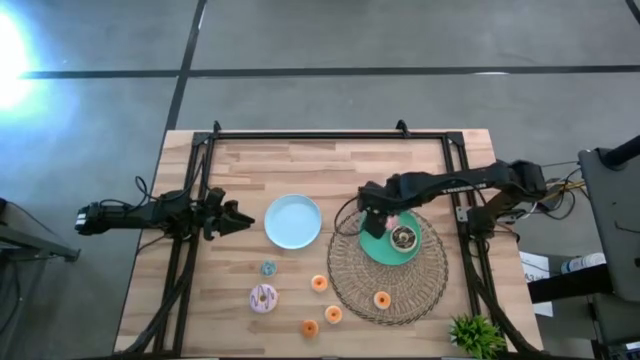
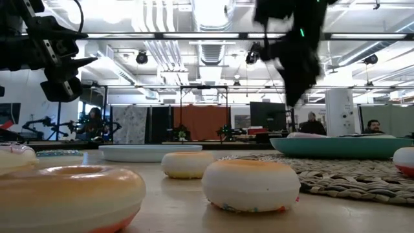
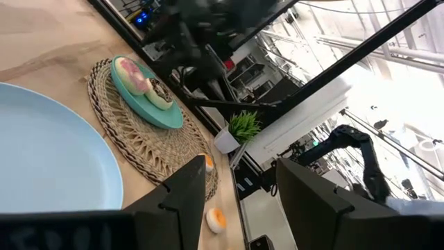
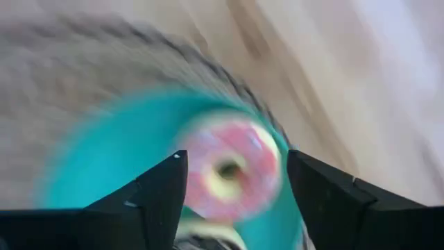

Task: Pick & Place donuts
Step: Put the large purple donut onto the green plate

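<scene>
Right gripper (image 4: pixel 232 187) above green plate (image 1: pixel 372 247) on wicker mat (image 1: pixel 430 285), fingers spread wide, holding nothing. Pink donut (image 4: pixel 230 169) lies on plate just beyond fingers, dark brown donut (image 1: pixel 404 237) beside it. Lilac donut (image 1: pixel 263 297), teal mini (image 1: pixel 268 268), 4 orange minis (image 1: pixel 319 283) on table and mat. Left gripper (image 1: pixel 236 217) waits open near light-blue plate (image 1: pixel 293 221).

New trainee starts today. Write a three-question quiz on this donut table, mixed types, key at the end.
1. True or false: the light-blue plate holds a donut.
2. Which donuts lie on the green plate? A) pink and dark brown B) lilac and teal
3. Fill in: the lilac donut lies on the bare ____.

Key: 1 false. 2 A: pink donut under the open right gripper, dark brown donut beside it. 3 table.
</scene>
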Action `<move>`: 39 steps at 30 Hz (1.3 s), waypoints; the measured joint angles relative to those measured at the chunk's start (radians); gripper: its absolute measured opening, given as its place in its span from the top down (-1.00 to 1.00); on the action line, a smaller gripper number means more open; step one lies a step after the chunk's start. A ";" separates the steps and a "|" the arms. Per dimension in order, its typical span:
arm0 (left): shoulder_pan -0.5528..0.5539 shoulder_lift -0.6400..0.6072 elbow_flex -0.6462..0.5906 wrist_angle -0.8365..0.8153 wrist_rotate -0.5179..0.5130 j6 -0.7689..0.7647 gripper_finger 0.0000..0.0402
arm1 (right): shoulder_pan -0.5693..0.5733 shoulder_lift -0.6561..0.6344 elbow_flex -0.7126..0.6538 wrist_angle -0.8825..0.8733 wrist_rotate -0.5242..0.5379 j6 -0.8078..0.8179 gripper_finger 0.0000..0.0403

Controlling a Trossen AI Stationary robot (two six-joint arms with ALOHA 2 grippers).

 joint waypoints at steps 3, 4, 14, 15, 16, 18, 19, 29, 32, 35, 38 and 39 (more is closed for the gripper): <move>0.000 0.000 0.000 0.000 0.000 0.000 0.25 | 0.065 0.021 0.070 0.167 -0.055 -0.138 -0.18; -0.001 0.000 0.000 0.000 0.000 0.000 0.25 | 0.086 0.040 0.094 0.239 -0.084 -0.199 -0.17; 0.000 0.000 0.000 0.000 0.000 0.000 0.25 | 0.182 0.383 0.477 0.202 -0.046 -0.234 -0.13; 0.000 0.000 0.000 0.000 0.000 0.000 0.25 | 0.187 0.406 0.518 0.178 -0.038 -0.217 -0.12; 0.000 0.000 0.000 0.000 0.000 0.000 0.25 | 0.194 0.431 0.557 0.157 -0.028 -0.207 -0.12; 0.000 0.000 0.000 0.000 0.000 0.000 0.25 | 0.209 0.467 0.629 0.126 -0.005 -0.189 -0.10; 0.000 0.000 0.000 0.000 0.000 0.000 0.25 | 0.217 0.480 0.660 0.112 0.008 -0.175 -0.09; 0.000 0.000 0.000 0.072 -0.048 -0.093 0.25 | 0.309 0.506 0.798 -0.057 0.118 0.078 -0.03; -0.001 0.001 0.000 0.182 -0.044 -0.152 0.25 | 0.334 0.504 0.795 -0.073 0.119 0.144 -0.01; -0.001 0.000 0.000 0.294 -0.052 -0.209 0.25 | 0.355 0.504 0.794 -0.091 0.125 0.190 0.01; -0.006 0.001 0.000 0.301 -0.058 -0.250 0.25 | 0.373 0.504 0.794 -0.095 0.136 0.204 0.03; -0.009 0.001 0.000 0.299 -0.054 -0.273 0.25 | 0.378 0.503 0.794 -0.099 0.142 0.204 0.03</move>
